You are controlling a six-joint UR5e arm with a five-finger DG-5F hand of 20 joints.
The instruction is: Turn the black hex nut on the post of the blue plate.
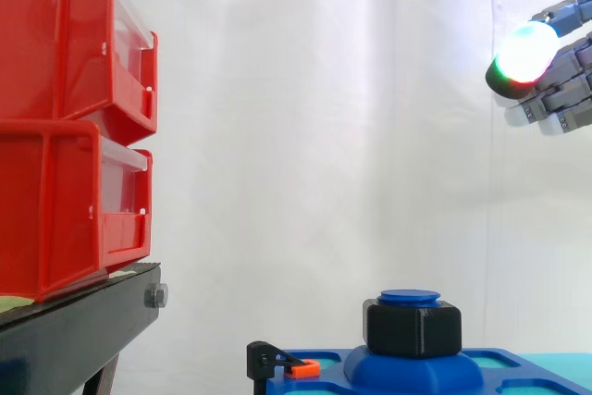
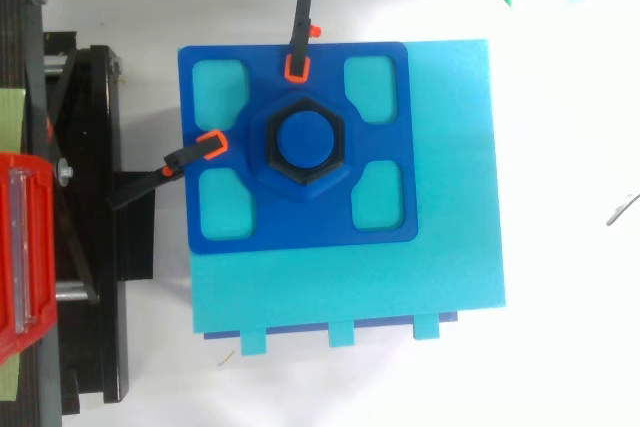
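Blue plate holds hex nut well below fingertips of the hand.

hand cut off at right edge, red bins cut off left

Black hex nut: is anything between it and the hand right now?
Nothing visible. The hand hangs high to the right of the black hex nut, with open air between them. The black clamps sit at the edges of the blue plate, off that path.
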